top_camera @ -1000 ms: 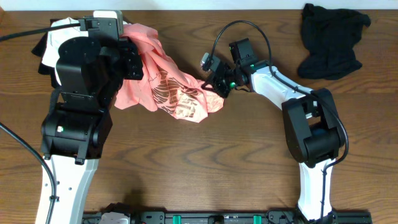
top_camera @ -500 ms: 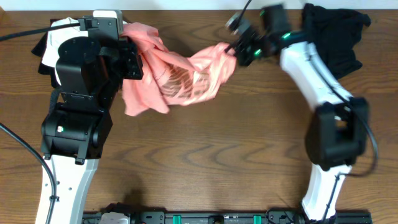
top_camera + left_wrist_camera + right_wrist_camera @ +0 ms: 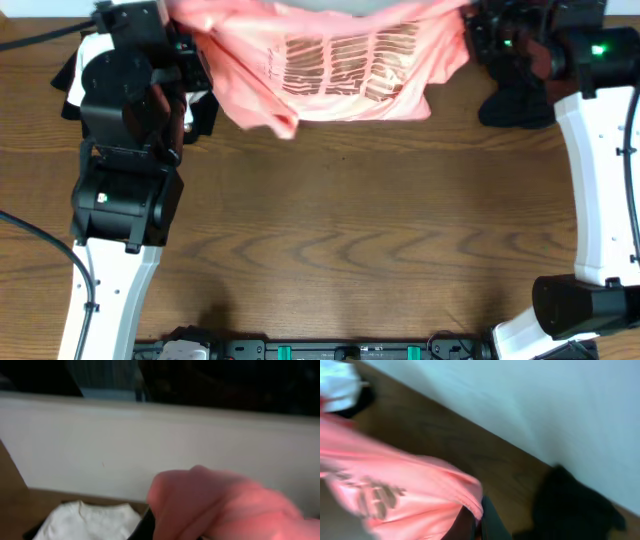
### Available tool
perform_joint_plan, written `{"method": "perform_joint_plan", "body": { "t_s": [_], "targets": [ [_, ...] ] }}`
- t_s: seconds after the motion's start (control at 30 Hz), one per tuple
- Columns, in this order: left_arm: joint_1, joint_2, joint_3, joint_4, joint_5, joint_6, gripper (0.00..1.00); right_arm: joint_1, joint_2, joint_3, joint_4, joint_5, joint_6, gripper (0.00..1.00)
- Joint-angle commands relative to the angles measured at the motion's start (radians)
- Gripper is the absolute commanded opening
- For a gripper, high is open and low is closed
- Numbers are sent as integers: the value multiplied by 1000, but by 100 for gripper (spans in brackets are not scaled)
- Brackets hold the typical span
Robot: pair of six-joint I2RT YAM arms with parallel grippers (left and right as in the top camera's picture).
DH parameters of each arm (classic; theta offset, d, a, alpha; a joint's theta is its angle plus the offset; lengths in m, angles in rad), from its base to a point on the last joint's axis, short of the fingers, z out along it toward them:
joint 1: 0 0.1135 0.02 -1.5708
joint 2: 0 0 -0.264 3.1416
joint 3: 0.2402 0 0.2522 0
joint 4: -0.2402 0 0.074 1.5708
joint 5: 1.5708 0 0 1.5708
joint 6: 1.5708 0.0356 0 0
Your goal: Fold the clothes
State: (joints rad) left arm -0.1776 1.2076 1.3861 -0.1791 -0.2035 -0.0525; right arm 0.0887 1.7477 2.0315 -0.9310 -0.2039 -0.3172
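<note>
Nearest you, in front of the salmon-pink T-shirt (image 3: 340, 60), is the open wood of the counter (image 3: 330, 250), and that looks like where this garment has to land. You appear to be in the spreading step. The shirt is drawn out wide, seemingly lifted, with its print toward the overhead camera. The left fingers (image 3: 195, 55) are pressed together on its left end and the right fingers (image 3: 478, 38) pinch its right end. By my reading no fold has been made yet. The next move calls for bringing both ends toward you together and lowering them evenly, so the cloth lies flat rather than bunching; its lower left corner already sags and rumples. Beside the shirt's right end a black garment (image 3: 512, 105) sits partly under the right arm, and near its left end a white garment (image 3: 90, 520) is largely hidden, so neither shape is readable. Both wrist views are blurred, showing pink cloth against dark finger edges. The shirt's far edge is mostly in view at the top of the overhead frame, and beyond it only a pale wall (image 3: 150, 445) shows.
</note>
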Motion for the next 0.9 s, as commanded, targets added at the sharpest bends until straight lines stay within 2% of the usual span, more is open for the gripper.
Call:
{"method": "perform_joint_plan", "body": {
  "t_s": [0.0, 0.3, 0.43, 0.67, 0.73, 0.87],
  "targets": [
    [5, 53, 12, 59, -79, -2, 6, -31, 5, 2, 2, 103, 50, 1],
    [5, 243, 12, 198, -79, 3, 6, -66, 52, 1, 91, 95, 37, 1],
    [6, 325, 12, 352, -79, 29, 6, -66, 99, 1, 167, 92, 13, 1],
    [17, 368, 12, 592, -77, 74, 6, -84, 122, 1, 306, 98, 2, 1],
    [24, 386, 12, 599, -70, 74, 6, -90, 128, 1, 329, 99, 2, 1],
    [29, 436, 12, 507, -58, 74, 6, -103, 157, 1, 328, 96, 2, 1]
  ]
}}
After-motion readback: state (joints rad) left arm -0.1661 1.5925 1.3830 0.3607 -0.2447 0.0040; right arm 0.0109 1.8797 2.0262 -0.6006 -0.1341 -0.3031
